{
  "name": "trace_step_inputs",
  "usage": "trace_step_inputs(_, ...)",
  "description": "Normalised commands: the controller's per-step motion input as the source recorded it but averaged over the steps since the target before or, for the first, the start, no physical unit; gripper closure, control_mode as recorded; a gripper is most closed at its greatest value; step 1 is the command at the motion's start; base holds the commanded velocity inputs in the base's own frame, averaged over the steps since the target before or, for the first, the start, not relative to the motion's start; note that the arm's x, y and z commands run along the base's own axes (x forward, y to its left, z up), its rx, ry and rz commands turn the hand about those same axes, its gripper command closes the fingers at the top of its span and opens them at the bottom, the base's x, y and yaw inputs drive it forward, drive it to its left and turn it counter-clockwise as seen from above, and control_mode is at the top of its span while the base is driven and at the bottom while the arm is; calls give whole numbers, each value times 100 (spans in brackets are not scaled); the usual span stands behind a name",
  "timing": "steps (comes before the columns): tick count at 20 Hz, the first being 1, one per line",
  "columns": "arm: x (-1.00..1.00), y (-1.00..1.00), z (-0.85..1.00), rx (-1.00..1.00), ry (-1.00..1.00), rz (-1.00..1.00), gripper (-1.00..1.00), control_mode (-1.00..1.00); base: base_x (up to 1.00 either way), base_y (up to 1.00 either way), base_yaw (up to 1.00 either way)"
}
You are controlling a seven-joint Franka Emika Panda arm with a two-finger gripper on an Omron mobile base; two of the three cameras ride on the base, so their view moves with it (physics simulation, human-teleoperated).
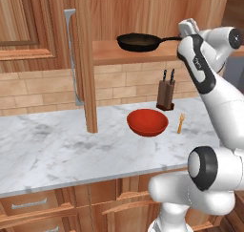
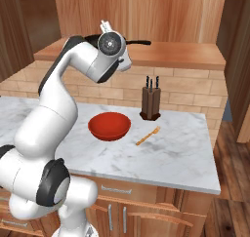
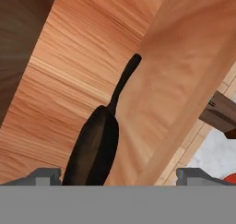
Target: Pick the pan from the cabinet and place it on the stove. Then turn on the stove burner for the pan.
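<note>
Resting flat on cabinet shelf, pan, handle pointing right toward wide-open, empty fingers

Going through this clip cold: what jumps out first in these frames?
The dark pan sitting on the shelf of the open cabinet, its long handle pointing toward the white arm, whose open gripper is raised level with it. Below, a red bowl stands out on the pale marble counter, with a knife block behind it by the brick backsplash.
</note>
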Motion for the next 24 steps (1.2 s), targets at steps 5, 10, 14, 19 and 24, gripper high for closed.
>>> trace_step_inputs(5,58,-13,0,1,4,-2,-100,-100,0,0,0)
trace_step_inputs(10,58,-11,-6,0,4,-2,-100,-100,0,0,0)
trace_step_inputs(14,57,-10,-8,0,4,-1,-100,-100,0,0,0)
trace_step_inputs(19,58,-12,-4,2,3,-1,-100,-100,0,0,0)
trace_step_inputs(24,53,-9,-13,1,2,-1,-100,-100,0,0,0)
